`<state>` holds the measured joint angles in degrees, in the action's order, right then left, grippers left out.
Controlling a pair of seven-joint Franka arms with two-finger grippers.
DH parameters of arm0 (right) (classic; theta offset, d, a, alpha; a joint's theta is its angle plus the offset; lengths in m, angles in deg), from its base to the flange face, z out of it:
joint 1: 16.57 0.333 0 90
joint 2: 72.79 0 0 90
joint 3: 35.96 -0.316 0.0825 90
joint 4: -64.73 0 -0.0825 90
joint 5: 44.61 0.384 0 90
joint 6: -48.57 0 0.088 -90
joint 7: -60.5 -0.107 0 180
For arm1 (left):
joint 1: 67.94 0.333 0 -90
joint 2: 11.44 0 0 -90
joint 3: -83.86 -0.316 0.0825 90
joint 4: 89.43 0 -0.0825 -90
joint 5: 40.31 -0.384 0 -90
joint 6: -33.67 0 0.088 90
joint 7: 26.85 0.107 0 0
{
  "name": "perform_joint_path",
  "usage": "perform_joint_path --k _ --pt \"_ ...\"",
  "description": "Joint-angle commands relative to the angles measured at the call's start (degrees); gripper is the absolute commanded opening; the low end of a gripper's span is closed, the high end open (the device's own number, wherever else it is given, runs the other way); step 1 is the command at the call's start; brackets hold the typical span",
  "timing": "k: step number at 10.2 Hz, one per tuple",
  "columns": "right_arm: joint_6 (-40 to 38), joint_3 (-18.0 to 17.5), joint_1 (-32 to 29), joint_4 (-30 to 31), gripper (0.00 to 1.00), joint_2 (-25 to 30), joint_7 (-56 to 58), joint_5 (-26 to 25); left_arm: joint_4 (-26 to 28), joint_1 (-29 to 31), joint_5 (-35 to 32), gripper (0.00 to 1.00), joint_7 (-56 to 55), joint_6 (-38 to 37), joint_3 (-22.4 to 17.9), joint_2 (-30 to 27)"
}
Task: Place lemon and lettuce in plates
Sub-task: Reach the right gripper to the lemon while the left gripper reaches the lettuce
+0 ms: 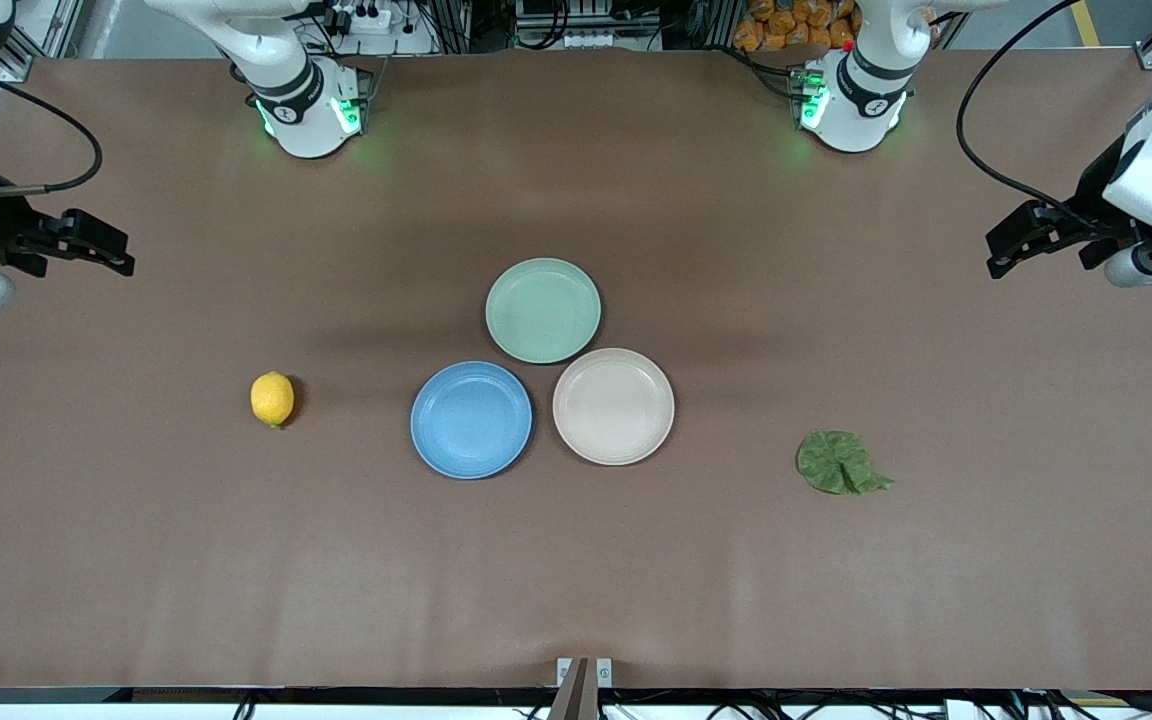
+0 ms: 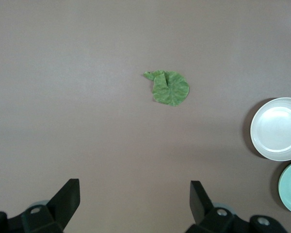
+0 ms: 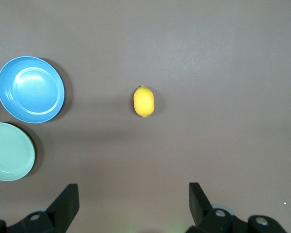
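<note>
The lemon (image 1: 272, 398) lies on the table toward the right arm's end, beside the blue plate (image 1: 471, 419); it also shows in the right wrist view (image 3: 144, 101). The lettuce (image 1: 840, 462) lies toward the left arm's end, beside the beige-pink plate (image 1: 613, 406); it also shows in the left wrist view (image 2: 169, 88). Both plates are bare. My right gripper (image 1: 106, 250) is open and empty, up over the table's right-arm end. My left gripper (image 1: 1011, 250) is open and empty, up over the left-arm end.
A pale mint-green plate (image 1: 543, 310) sits just farther from the front camera than the blue and beige-pink plates, close to both. The arm bases (image 1: 311, 110) stand along the table's top edge.
</note>
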<state>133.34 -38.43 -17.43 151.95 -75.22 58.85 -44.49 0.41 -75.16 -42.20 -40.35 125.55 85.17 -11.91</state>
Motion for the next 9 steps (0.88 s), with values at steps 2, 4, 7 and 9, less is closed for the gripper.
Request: perform_joint_path --k 2,4,7,9 --pt "-2.05 0.18 -0.28 0.23 1.00 0.76 -0.28 1.02 -0.54 0.36 -1.18 1.00 1.37 -0.82 0.09 0.29" --pt "-2.06 0.18 -0.19 0.22 1.00 0.76 -0.28 1.02 -0.02 0.45 -1.10 1.00 1.55 -0.64 0.00 4.49" --pt "-1.54 0.18 -0.28 0.40 1.00 0.50 -0.19 1.02 1.03 0.36 -0.75 1.00 1.46 4.43 0.09 12.92" --pt "0.21 0.27 -1.68 1.97 1.00 -0.55 0.07 1.02 1.92 0.27 -0.57 1.00 1.46 10.58 0.09 18.63"
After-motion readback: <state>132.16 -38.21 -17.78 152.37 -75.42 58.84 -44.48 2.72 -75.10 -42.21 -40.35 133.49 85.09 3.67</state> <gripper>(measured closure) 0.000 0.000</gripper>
